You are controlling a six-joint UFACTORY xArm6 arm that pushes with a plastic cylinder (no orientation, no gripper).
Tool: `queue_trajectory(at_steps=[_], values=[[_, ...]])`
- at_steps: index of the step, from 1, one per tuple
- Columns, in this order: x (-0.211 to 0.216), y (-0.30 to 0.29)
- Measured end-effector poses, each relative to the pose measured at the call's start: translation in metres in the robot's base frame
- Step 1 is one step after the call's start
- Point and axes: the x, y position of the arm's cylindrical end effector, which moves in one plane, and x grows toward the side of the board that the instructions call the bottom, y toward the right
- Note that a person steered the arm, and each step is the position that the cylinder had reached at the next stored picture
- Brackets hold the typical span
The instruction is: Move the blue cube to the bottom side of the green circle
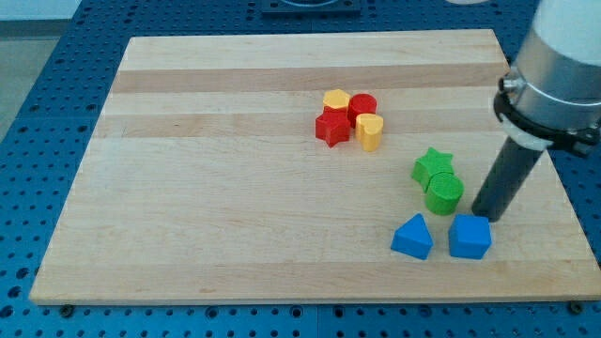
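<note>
The blue cube [470,237] lies near the board's bottom right. The green circle [444,193] sits just up and left of it, touching a green star [432,166] above it. A blue triangle [413,237] lies left of the cube, below the green circle. My tip [485,214] rests on the board just above the blue cube's top right edge and to the right of the green circle.
A cluster sits at the board's upper middle: a red star [331,127], a yellow hexagon [336,99], a red circle [363,106] and a yellow heart [370,131]. The wooden board [235,188] ends close to the right of my tip.
</note>
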Motion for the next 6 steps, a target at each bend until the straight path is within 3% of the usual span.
queue_trajectory(at_steps=[3,6], values=[[0.067,0.004],[0.059,-0.020]])
